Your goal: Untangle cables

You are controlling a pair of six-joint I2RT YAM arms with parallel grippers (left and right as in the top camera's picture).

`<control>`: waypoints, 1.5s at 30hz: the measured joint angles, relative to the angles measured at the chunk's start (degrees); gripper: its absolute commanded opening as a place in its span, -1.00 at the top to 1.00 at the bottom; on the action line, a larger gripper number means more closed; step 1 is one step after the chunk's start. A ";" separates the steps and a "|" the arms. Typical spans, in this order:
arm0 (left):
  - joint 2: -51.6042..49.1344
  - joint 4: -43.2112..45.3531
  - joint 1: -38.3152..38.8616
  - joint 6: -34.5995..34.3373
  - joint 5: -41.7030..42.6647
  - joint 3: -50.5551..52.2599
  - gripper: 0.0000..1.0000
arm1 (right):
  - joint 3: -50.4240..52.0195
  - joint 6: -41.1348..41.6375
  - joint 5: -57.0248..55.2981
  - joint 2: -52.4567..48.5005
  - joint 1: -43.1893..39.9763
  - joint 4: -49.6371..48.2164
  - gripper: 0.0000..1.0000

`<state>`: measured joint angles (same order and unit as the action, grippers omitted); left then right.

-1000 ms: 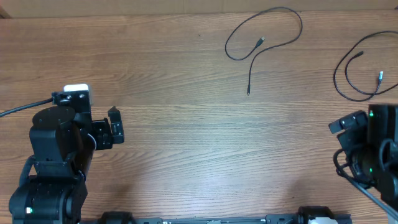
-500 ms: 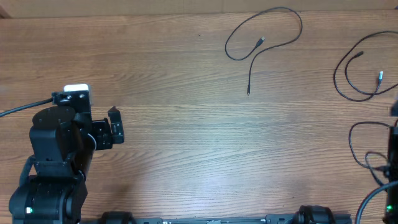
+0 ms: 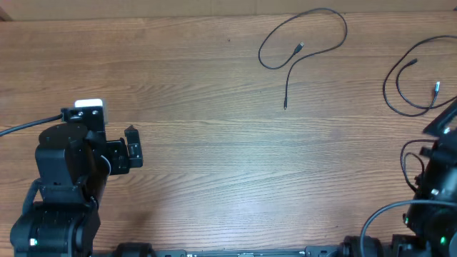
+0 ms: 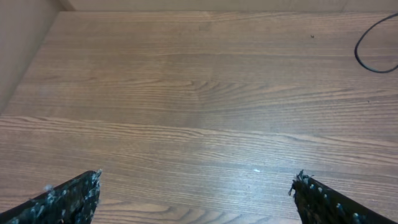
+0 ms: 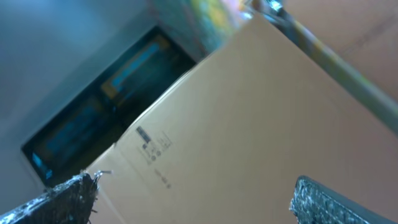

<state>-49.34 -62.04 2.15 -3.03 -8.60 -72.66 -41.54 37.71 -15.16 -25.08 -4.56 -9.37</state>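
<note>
Pictured untangled on the far side of the wooden surface (image 3: 214, 164): one looped cable (image 3: 286, 86) near the middle and a second cable (image 3: 436, 90) curled by the right edge, well apart. Left hand (image 4: 196, 193) spread wide and empty over bare wood at near left; right hand (image 5: 193, 196) likewise wide open, gripping nothing, facing a cardboard box (image 5: 249, 124)

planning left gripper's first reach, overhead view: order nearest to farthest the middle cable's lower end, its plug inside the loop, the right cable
From the left gripper:
1. middle cable's lower end, centre-right
2. plug inside the loop, farther back
3. right cable, right edge
</note>
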 measured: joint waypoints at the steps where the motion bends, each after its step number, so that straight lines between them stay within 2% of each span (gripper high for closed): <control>1: 0.31 -0.28 0.00 0.00 0.00 0.00 -0.99 | 0.87 -2.82 0.94 0.83 0.00 -0.57 -1.00; 4: 2.40 -0.63 0.00 -0.42 0.02 0.04 -0.99 | 4.20 -11.08 4.02 3.15 -0.02 -0.72 -1.00; 8: 7.39 0.74 0.00 -2.34 0.02 2.12 -0.99 | 9.77 -16.79 6.75 5.03 -0.02 -0.55 -1.00; 12: 13.31 6.73 0.00 -4.79 0.02 8.85 -0.99 | 16.59 -19.52 8.76 7.39 -0.02 -0.02 -1.00; 18: 22.29 17.35 0.00 -6.12 0.07 22.82 -0.99 | 22.95 -21.05 10.58 10.86 -0.02 5.73 -1.00; 24: 31.26 24.79 0.00 -6.51 0.22 32.59 -0.99 | 27.45 -22.10 10.93 14.51 -0.07 10.97 -1.00; 38: 41.90 31.74 0.00 -6.51 0.22 42.95 -0.99 | 38.16 -22.40 11.34 24.04 -0.28 10.82 -1.00; 45: 46.75 35.15 0.00 -6.54 0.20 48.04 -0.99 | 40.48 -22.53 11.34 24.35 -0.28 12.00 -1.00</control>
<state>-2.59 -26.89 2.15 -9.56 -8.40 -24.62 -1.06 15.18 -3.81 -0.73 -4.84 2.63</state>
